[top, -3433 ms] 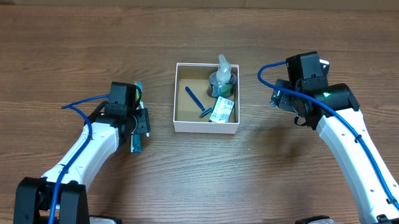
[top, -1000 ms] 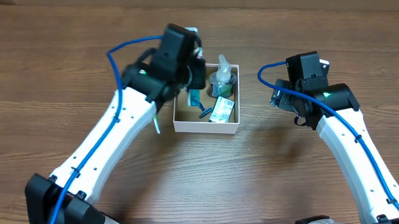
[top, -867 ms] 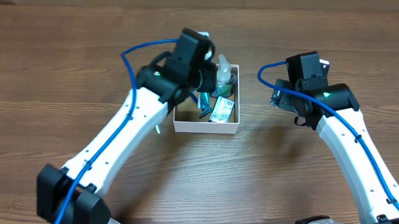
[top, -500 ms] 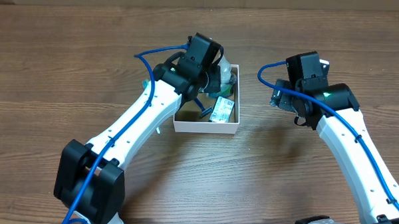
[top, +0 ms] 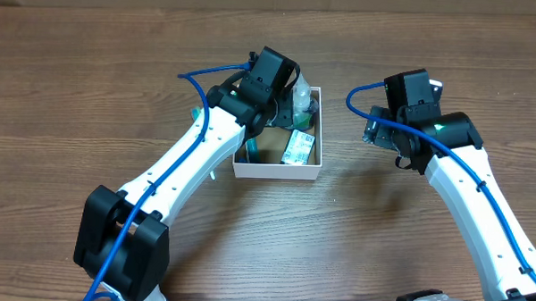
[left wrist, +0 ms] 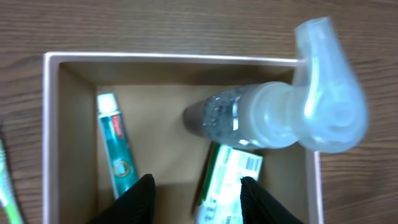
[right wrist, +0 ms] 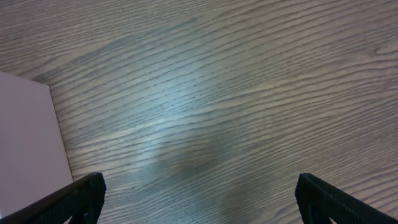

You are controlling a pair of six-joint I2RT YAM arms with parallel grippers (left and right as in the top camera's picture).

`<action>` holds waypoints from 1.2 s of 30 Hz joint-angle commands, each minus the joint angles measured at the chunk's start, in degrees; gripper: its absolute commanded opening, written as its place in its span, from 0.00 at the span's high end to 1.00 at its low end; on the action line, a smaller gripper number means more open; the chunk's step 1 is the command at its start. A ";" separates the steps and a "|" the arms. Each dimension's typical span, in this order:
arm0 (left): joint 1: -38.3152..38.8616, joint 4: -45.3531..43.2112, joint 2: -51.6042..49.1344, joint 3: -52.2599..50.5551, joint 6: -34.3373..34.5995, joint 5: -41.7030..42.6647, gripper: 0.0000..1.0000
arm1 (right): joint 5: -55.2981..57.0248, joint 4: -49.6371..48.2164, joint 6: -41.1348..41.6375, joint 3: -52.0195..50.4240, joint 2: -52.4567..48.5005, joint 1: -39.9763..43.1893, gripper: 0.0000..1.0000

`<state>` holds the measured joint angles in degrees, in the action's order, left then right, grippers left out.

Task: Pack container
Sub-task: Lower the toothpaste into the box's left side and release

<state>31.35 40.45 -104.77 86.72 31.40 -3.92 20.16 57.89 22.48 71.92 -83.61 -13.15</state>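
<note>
The container (top: 276, 171) is a small square box, white outside and brown inside (left wrist: 51, 112). In it are a teal toothpaste tube (left wrist: 117, 155), a clear pump bottle (left wrist: 280, 115) standing upright and a green-and-white packet (left wrist: 227, 180). My left gripper (left wrist: 196, 202) hangs over the box, open, with only the box floor and the packet's edge under the gap. The tube lies free just left of its left finger (left wrist: 140, 199). From overhead the left gripper (top: 267, 124) covers the box's left half. My right gripper (right wrist: 199, 199) is open and empty above bare wood right of the box (top: 382, 132).
A thin green and white stick (left wrist: 5, 186) lies on the table just left of the box, mostly under my left arm (top: 195, 112). The container's white wall (right wrist: 25, 137) shows at the left edge of the right wrist view. The wooden table (top: 381, 244) surrounds the box.
My left arm swung right over the container carrying the teal tube, then its jaws parted and the tube now lies in the box. The right arm has not moved.
</note>
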 commanded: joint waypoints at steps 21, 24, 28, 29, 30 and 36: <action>-6.95 22.21 4.24 1.27 -6.14 0.81 0.92 | 0.76 -0.33 0.28 1.22 0.98 0.15 0.00; -6.86 23.08 5.90 1.27 -6.12 2.84 0.96 | 0.76 -0.33 0.28 1.22 0.98 0.15 0.00; -6.27 25.53 6.54 1.25 -6.12 6.60 0.96 | 0.76 -0.33 0.28 1.22 0.98 0.15 0.00; -6.12 26.29 6.54 1.22 -6.10 6.82 0.96 | 0.76 -0.31 0.26 1.22 0.98 0.15 0.00; -5.73 27.17 6.54 1.11 -6.12 6.84 0.96 | 0.76 -0.31 0.28 1.22 0.98 0.15 0.00; -2.69 30.05 6.54 1.07 -6.12 6.73 0.96 | 0.76 -0.31 0.28 1.22 0.98 0.15 0.00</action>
<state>26.59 69.87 -99.11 86.78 26.37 1.43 20.14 57.89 22.46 71.92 -83.61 -13.15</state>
